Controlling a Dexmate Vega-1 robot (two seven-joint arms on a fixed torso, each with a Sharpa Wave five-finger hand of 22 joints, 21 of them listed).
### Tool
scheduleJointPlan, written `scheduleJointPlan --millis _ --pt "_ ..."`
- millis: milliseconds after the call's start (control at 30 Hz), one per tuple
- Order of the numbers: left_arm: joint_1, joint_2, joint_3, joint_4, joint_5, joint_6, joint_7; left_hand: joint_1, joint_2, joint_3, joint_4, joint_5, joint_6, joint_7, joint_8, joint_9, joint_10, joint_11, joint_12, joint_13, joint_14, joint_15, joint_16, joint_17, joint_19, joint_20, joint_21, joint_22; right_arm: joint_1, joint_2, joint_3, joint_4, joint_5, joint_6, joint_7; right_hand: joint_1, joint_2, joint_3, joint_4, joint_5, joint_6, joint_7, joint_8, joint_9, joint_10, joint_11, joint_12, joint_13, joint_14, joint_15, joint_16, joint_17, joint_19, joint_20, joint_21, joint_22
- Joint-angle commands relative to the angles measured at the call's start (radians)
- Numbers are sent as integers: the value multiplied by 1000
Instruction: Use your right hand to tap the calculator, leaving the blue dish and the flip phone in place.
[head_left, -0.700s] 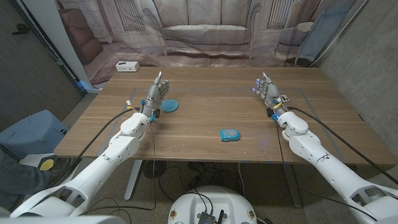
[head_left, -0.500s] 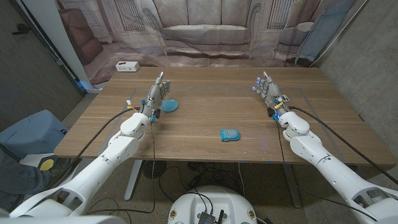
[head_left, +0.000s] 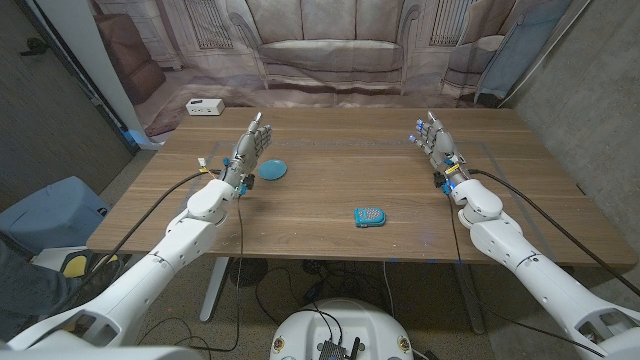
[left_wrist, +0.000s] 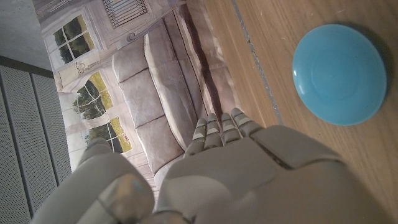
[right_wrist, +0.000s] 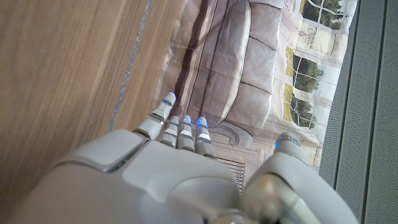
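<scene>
While our wooden table (head_left: 330, 185) stands before a printed backdrop (head_left: 330, 45) of a sofa and windows, the blue calculator (head_left: 369, 216) lies near its front edge. Our right hand (head_left: 434, 140) and left hand (head_left: 250, 147) are raised, fingers spread, empty. The blue dish (head_left: 272, 169) lies beside the left hand. A white box (head_left: 204, 106) sits far left; we read no writing.

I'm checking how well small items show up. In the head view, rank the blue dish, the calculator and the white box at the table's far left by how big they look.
1. White box and calculator: look about alike; the box lies farther off, so unsure.
2. Blue dish: looks smallest, in full view beside the left hand.
</scene>
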Motion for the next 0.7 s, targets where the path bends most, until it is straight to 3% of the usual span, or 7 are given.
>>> scheduleJointPlan --millis 33,700 --pt "7 35 -10 -42 17 0 -5 11 7 8 0 3 9 6 7 4 11 1 7 3 8 1 5 2 5 3 10 4 -9 -7 3 -15 -35 23 -28 8 3 5 -4 4 11 -1 8 4 12 9 9 5 9 4 6 4 12 1 5 6" --pt "40 65 -34 -64 16 -23 -15 22 19 13 -5 0 27 7 11 4 25 7 11 0 22 3 6 1 16 2 12 4 -22 -24 24 -27 -81 61 -73 9 3 3 -11 3 62 0 21 5 63 2 18 5 60 5 15 4 55 0 9 6"
